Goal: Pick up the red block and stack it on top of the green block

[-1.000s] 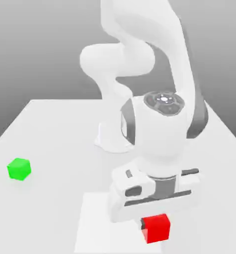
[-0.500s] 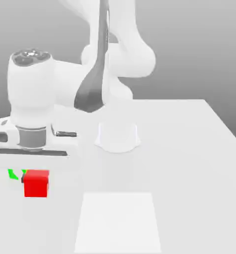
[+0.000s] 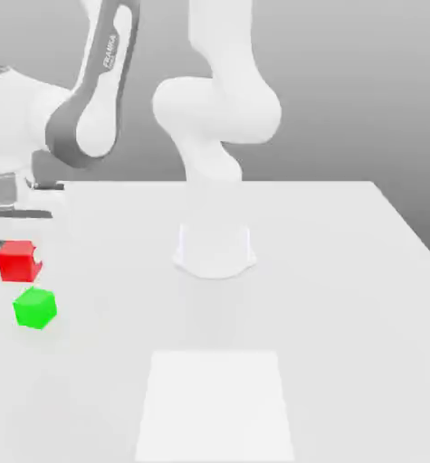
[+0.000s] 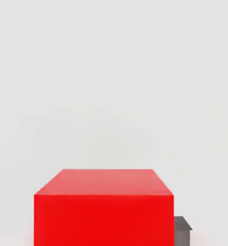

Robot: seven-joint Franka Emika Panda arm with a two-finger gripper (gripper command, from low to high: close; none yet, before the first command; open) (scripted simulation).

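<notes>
The red block (image 3: 17, 260) hangs under the hand at the exterior view's far left, with my gripper (image 3: 17, 262) shut on it. In the hand view the red block (image 4: 103, 206) is seen close up, and a dark fingertip (image 4: 182, 229) pokes out beside it. The green block (image 3: 34, 307) sits on the white table, just below the red block in the exterior view and slightly to its right. The two cubes are apart, with a small gap between them.
The arm's round white base (image 3: 215, 250) stands at the table's middle back. A paler rectangular patch (image 3: 215, 402) marks the table's front middle. The table's edge (image 3: 408, 226) runs down the exterior view's right side.
The arm has swung from the exterior view's right to its far left, carrying the red block. The green block, half hidden behind the red one a moment ago, now shows fully beneath it.
</notes>
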